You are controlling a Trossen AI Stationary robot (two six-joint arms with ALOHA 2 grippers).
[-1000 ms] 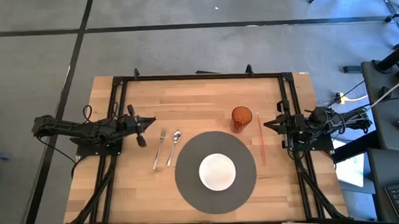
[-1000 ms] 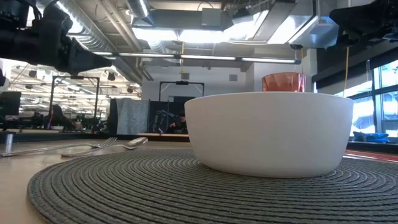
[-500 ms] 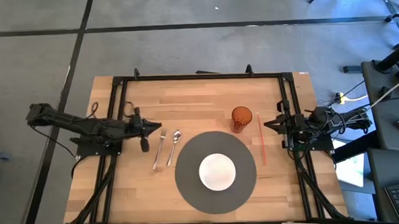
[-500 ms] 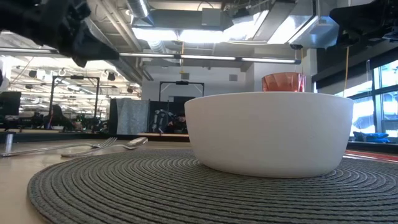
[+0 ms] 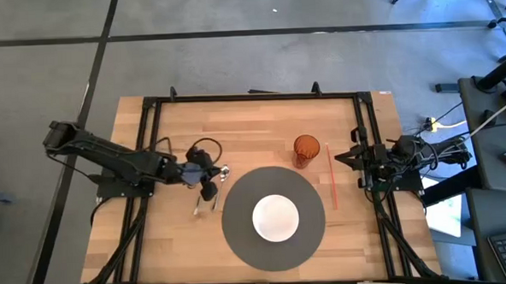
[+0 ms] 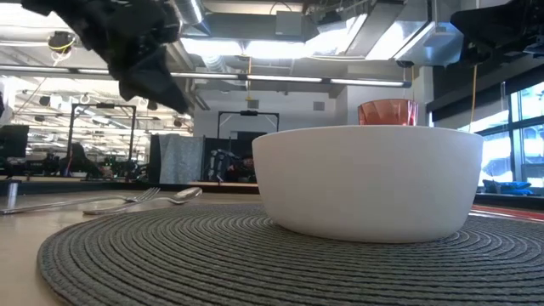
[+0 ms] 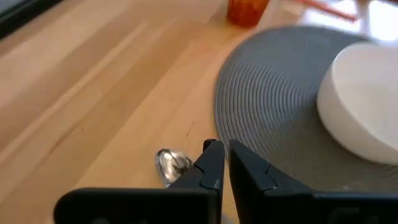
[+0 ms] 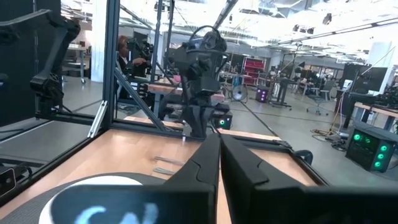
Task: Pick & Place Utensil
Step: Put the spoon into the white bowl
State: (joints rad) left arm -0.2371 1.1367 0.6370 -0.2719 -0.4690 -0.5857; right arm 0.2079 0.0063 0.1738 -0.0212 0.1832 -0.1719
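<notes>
A metal fork point(image 5: 196, 210) and spoon point(image 7: 172, 164) lie flat on the wood, left of the round grey placemat point(image 5: 274, 240). In the high view my left gripper point(image 5: 208, 188) hangs over both, hiding most of the fork. The left wrist view shows its fingers shut point(image 7: 222, 150), tips just beside the spoon's bowl and above the table. In the low view the left gripper point(image 6: 149, 64) is well above the fork and spoon point(image 6: 127, 201). My right gripper point(image 5: 339, 158) waits shut at the table's right side.
A white bowl point(image 5: 276, 218) sits in the middle of the placemat. An orange cup point(image 5: 305, 148) stands at the mat's far right edge, and a red straw point(image 5: 331, 180) lies right of the mat. Black frame rails point(image 5: 251, 97) border the table. Bare wood lies beyond the utensils.
My left arm has reached toward the table's right, from left of the fork to above the fork and spoon, and has tipped its gripper downward. The fork, the spoon and my right arm have kept still.
</notes>
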